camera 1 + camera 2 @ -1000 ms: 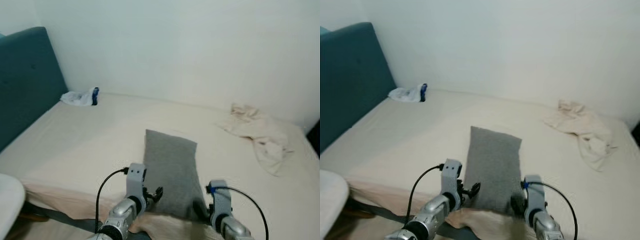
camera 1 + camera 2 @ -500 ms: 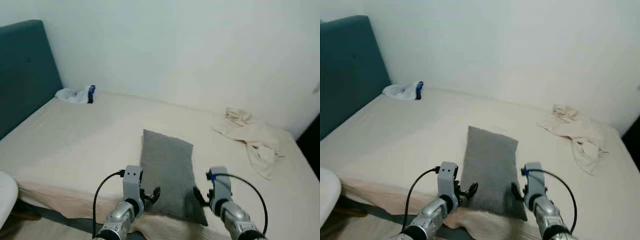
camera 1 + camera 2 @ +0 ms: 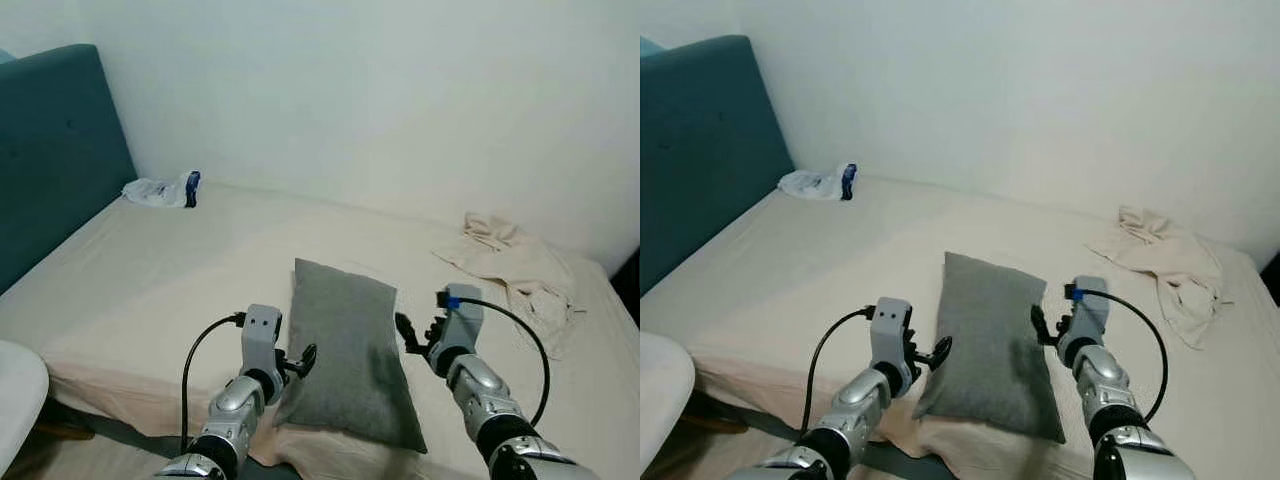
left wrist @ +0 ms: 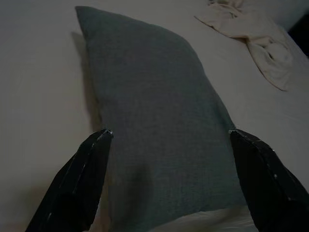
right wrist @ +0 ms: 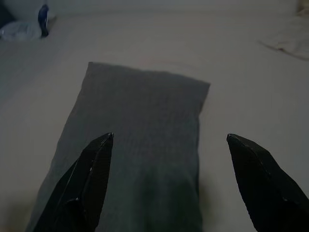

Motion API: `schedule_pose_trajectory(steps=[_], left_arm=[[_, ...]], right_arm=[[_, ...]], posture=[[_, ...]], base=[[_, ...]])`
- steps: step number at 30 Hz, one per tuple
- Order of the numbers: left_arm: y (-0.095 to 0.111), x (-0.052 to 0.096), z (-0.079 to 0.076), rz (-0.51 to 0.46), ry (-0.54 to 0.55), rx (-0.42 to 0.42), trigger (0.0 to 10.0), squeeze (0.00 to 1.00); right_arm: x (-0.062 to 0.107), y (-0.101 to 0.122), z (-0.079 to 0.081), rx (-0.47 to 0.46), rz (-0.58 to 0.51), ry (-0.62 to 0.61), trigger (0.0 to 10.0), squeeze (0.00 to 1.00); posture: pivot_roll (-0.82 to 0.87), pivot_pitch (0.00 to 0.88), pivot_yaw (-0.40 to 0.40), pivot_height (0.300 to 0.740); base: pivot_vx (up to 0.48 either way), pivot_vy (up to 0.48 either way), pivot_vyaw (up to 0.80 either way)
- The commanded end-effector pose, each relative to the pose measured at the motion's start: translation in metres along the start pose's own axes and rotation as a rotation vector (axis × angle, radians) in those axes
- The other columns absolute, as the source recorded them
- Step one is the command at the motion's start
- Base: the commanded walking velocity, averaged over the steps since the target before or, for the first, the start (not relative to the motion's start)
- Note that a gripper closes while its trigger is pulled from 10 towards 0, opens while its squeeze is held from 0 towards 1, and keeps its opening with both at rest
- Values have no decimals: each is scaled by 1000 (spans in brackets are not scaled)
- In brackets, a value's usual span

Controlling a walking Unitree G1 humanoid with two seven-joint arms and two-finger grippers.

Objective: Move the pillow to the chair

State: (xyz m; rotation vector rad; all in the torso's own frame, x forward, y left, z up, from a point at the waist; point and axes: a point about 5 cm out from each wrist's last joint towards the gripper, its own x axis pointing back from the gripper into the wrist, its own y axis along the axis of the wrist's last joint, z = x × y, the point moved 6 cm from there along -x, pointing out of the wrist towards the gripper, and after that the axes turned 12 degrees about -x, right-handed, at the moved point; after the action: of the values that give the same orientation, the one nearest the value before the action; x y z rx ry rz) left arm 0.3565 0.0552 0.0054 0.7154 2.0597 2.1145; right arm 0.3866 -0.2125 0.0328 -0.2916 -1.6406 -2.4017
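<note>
Pillow (image 3: 345, 352) lies long axis 12-to-6 btwn your claws: left claw (image 3: 296, 361) at its 9, right claw (image 3: 412, 335) at 3, both fingers apart.

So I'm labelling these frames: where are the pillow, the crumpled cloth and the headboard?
pillow (image 3: 345, 350): left eye view, middle of its grey top.
crumpled cloth (image 3: 520, 262): left eye view, its main fold.
headboard (image 3: 50, 160): left eye view, teal padded face.
</note>
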Motion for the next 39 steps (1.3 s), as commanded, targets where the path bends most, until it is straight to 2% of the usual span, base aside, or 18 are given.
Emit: schedule_pose_trajectory(steps=[1,9,15,26,29,31,36,38,39], left_arm=[[4,-2,-5,-14,-15,-5,10000,0],[5,-2,-7,-20,-20,0,10000,0],[7,-2,-3,-28,-11,-1,10000,0],[11,-2,0,-47,-10,-5,10000,0],[12,-2,1,-53,-12,-6,10000,0],[14,-2,1,-64,-15,-9,10000,0],[16,0,4,-80,-18,-14,10000,0],[16,2,6,-88,-22,-24,10000,0],[16,2,6,-88,-22,-24,10000,0]], right_arm=[[-2,11,0,-18,-31,3,10000,0],[-2,16,-4,-30,-41,-5,10000,0],[1,17,-15,-50,-40,-38,10000,0],[2,24,-21,-82,-63,-49,10000,0],[3,26,-22,-95,-71,-43,10000,0],[3,30,-23,-146,-94,-33,10000,0],[3,31,-16,-216,-113,12,10000,0],[1,22,-3,-285,-96,72,10000,0],[1,22,-3,-285,-96,72,10000,0]], posture=[[-154,0,-42,650],[-148,0,-39,620],[-140,0,-36,590],[-127,0,-16,550],[-123,0,-13,540],[-111,0,0,530],[-93,0,17,515],[-66,3,36,505],[-66,3,36,505]], base=[[0,0,0],[0,0,0],[0,0,0],[0,0,0],[0,0,0],[0,0,0],[0,0,0],[0,0,0],[0,0,0]])
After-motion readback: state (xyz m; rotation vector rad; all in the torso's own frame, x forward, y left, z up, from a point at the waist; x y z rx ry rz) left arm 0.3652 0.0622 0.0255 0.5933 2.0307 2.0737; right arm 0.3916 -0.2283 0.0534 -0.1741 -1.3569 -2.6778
